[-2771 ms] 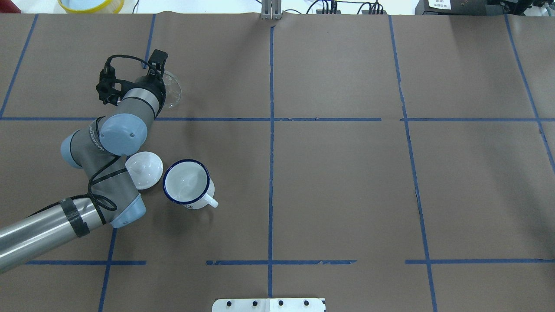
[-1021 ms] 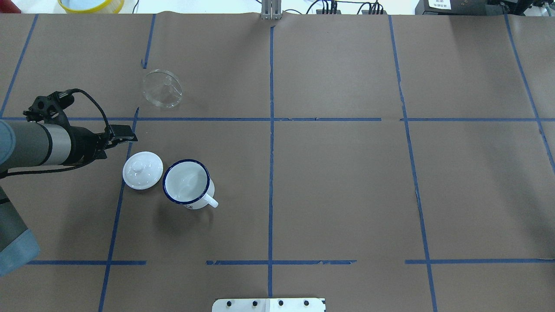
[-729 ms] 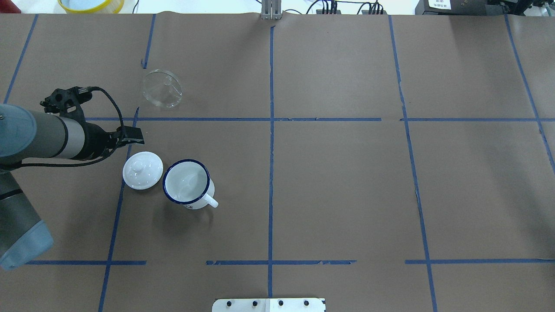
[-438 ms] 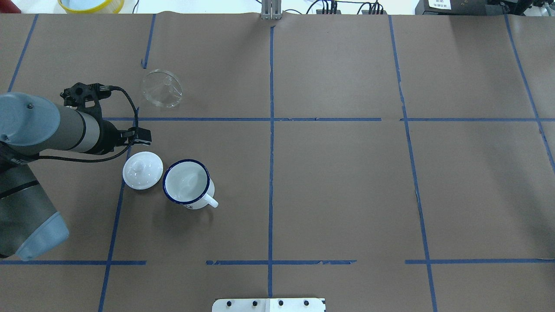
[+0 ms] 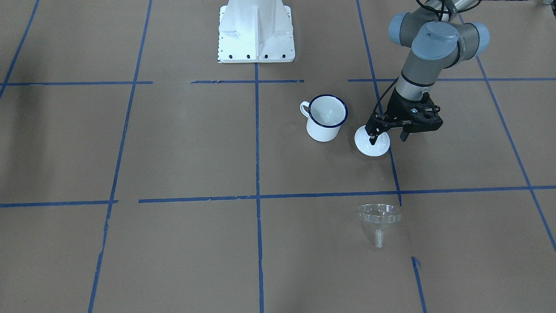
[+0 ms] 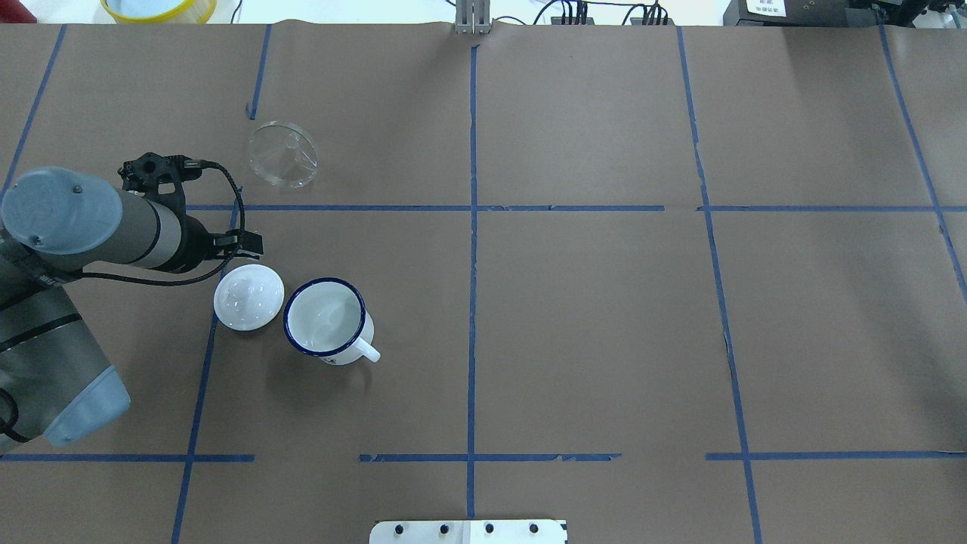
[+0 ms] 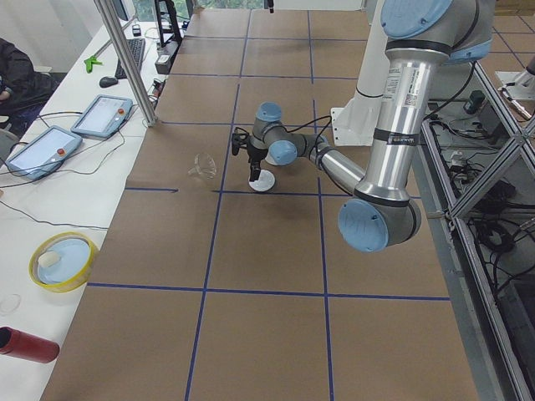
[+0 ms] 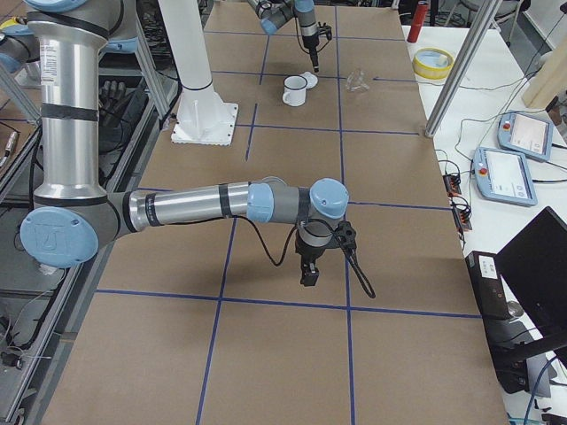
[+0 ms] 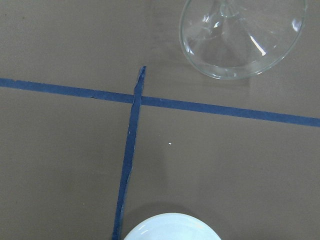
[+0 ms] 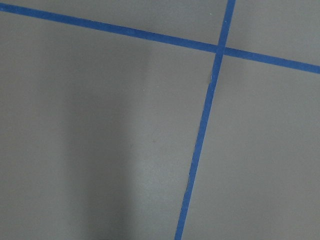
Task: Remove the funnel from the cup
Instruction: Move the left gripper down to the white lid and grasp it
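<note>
The clear funnel [image 6: 282,155] lies on the brown table, apart from the cup; it also shows in the front view [image 5: 378,217] and the left wrist view [image 9: 242,35]. The white cup [image 6: 326,319] with a blue rim stands upright and holds nothing [image 5: 325,118]. My left gripper [image 5: 388,138] is open and empty, hovering over the far edge of a white domed lid [image 5: 372,145]; from overhead it [image 6: 245,243] sits between funnel and lid. My right gripper [image 8: 308,274] hangs above bare table, far from these; I cannot tell if it is open or shut.
The white lid [image 6: 248,296] lies right beside the cup. The white robot base plate [image 5: 256,30] is at the robot's edge. A yellow bowl [image 6: 159,7] sits beyond the far table edge. Operator tablets [image 7: 42,150] lie on the side bench.
The left gripper, which was at the funnel 2.8 s ago, has left it on the table, pulled back, then moved right over the lid's edge. Funnel, cup and lid stay still.
</note>
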